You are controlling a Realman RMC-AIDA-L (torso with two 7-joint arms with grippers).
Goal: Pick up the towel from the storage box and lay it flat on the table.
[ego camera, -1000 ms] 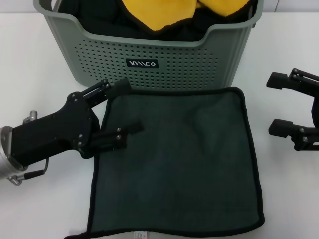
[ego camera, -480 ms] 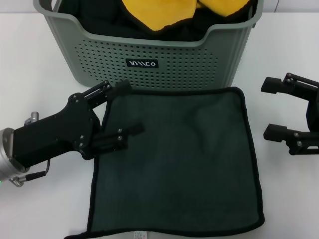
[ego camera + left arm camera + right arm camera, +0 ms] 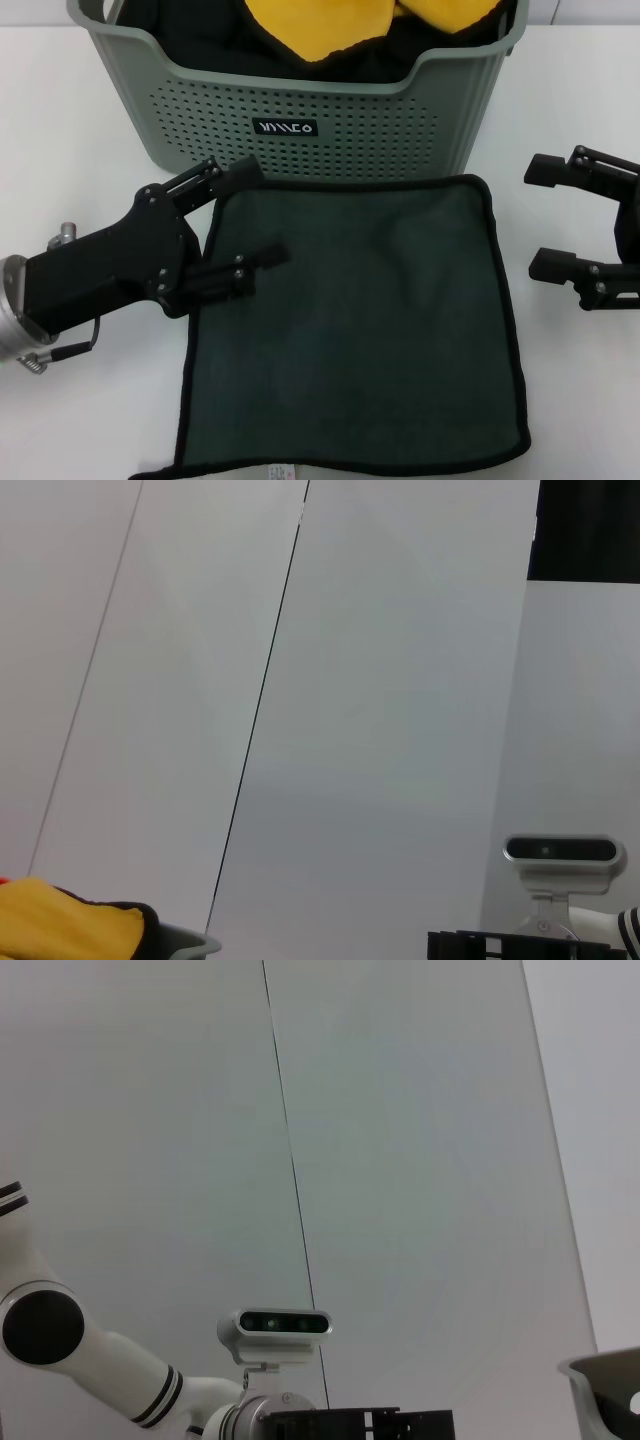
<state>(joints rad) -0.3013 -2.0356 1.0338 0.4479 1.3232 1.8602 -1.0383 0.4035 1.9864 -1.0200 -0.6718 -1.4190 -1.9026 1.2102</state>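
Already the towel (image 3: 355, 325) lay spread nearly flat on the white counter (image 3: 70, 130), just in front of the storage box (image 3: 300, 95), its far edge close against the basket's perforated wall and its white label at the near edge. Yellow cloths (image 3: 330, 25) remained heaped inside the basket.

Over the last second little had altered on the cloth itself. The left gripper (image 3: 250, 215) hung over the towel's left border, its fingers spread wide and holding nothing, shifted only a touch from where it had been. The right gripper (image 3: 550, 215) had edged inward from the frame's edge toward the towel's right side and then stopped, fingers likewise wide apart and empty, well clear of the fabric.

Judging by that, the laying-out looked essentially done: both grippers had let go and the towel showed only faint creases. What seemed next was for the arms to come down and grip the towel by its far edge, the left one already being directly above it.
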